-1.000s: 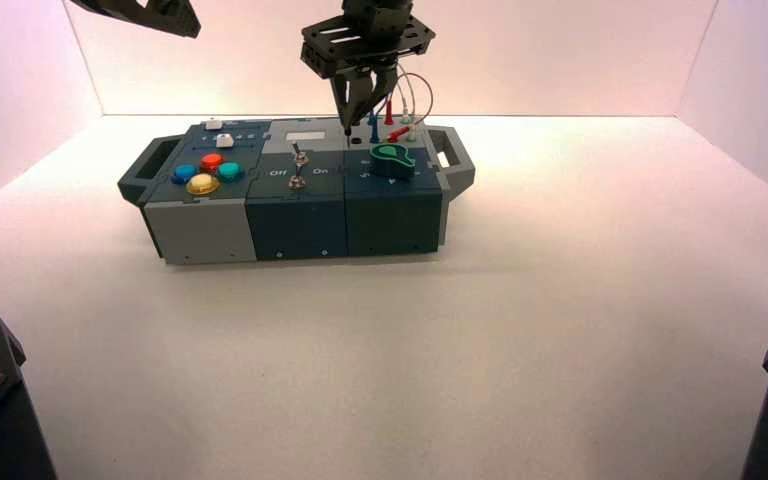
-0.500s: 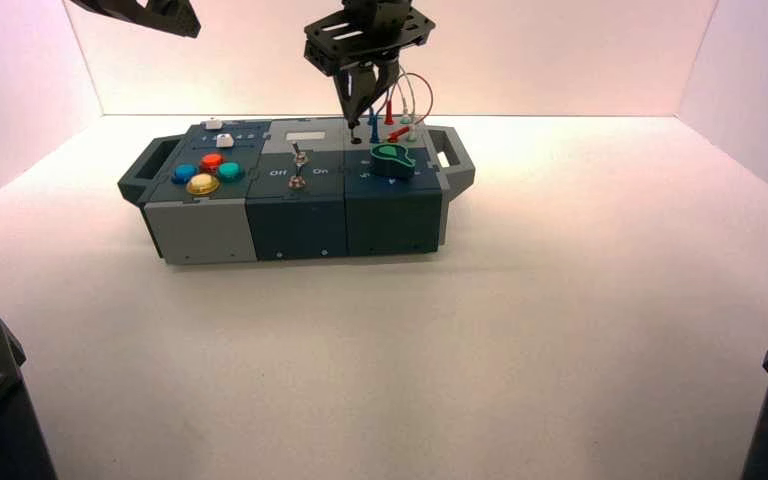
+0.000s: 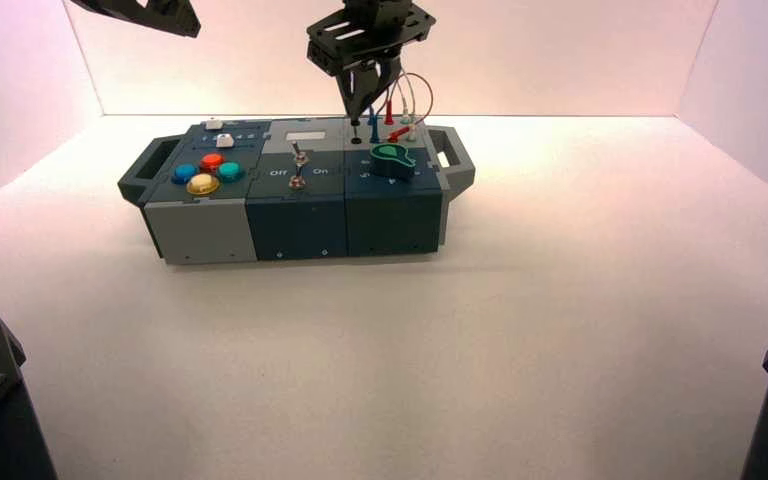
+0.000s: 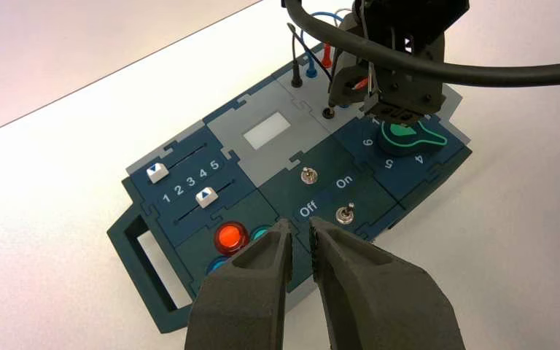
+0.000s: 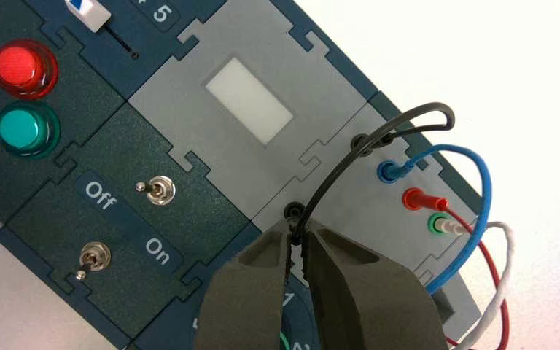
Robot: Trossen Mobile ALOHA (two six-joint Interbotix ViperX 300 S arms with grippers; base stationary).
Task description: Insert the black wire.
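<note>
Crowding black wire (image 5: 350,157): blue-plugged lead (image 5: 474,189)

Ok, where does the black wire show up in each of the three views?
High view: black wire under the right pincer, at the box's back.
Left wrist view: far off, looped by that pincer.
Right wrist view: arcs up from the pincer.
Shared landmark: blue plug.

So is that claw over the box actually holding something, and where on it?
Yes. The right gripper pinches the thin black wire at its free plug end, just above a socket. The left gripper, parked away from the box, holds nothing.
</note>
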